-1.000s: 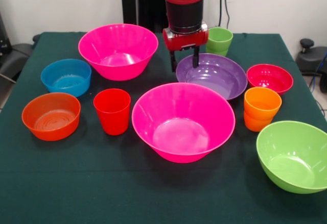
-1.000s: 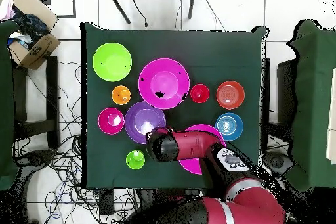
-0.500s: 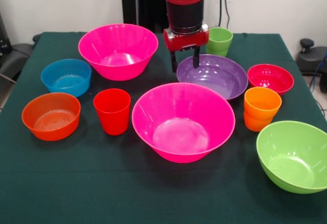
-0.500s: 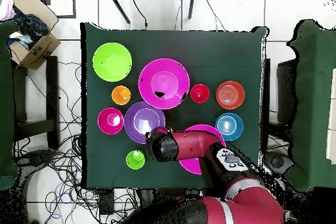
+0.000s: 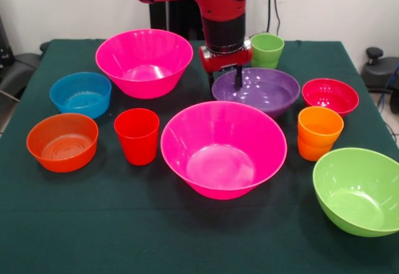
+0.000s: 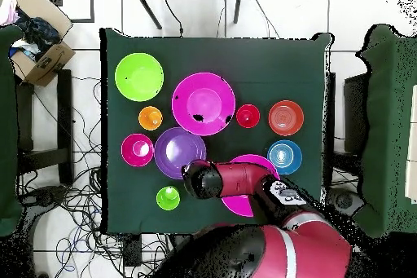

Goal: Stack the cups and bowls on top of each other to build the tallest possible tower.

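Dark green cloth covers the bench, and every piece stands apart on it, so no tower exists yet. At the centre of the action, the jaws straddle the rim of the purple bowl on its side toward the far hot pink bowl: one finger hangs inside the bowl, the other outside, with the wall still loose between them. I judge the grip is to be taken at the rim because the bowl is too wide to span whole. The jaws are still open, so no lift is in hand yet.

Just beyond the jaws, near the bench's far edge, stands the lime green cup. A hot pink bowl sits on the other side of the jaws, toward the far edge. A second hot pink bowl occupies the bench's middle, a likely base for the stack, being the widest. Beside it stands the red cup, then the orange-red bowl and blue bowl along one side edge. Along the opposite edge sit the crimson bowl, orange cup and lime green bowl, the last near a front corner.

No brands, labels or writing can be read on any piece.
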`<state>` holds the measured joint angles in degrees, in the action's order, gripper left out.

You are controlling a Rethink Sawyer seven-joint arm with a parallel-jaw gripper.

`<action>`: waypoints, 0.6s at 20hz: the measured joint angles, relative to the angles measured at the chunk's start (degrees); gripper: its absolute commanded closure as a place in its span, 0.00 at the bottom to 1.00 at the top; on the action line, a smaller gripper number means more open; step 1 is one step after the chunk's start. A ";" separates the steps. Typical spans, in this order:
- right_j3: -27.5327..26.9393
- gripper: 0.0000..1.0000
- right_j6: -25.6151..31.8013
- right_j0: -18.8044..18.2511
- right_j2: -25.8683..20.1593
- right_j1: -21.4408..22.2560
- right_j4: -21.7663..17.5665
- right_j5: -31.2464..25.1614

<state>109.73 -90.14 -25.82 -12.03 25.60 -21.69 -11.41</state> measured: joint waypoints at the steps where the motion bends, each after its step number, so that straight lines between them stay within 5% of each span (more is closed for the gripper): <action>1: -0.14 0.00 0.00 -0.18 0.00 -0.37 -0.01 0.00; 4: -0.57 0.00 0.00 -0.69 -0.03 -1.39 0.01 -0.01; 5: -0.57 1.00 0.00 -0.91 -0.25 -1.07 0.11 -0.05; 12: -0.56 1.00 0.00 -0.88 -0.72 -0.55 0.00 -0.35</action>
<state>109.17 -90.14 -26.70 -12.74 25.05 -21.69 -11.75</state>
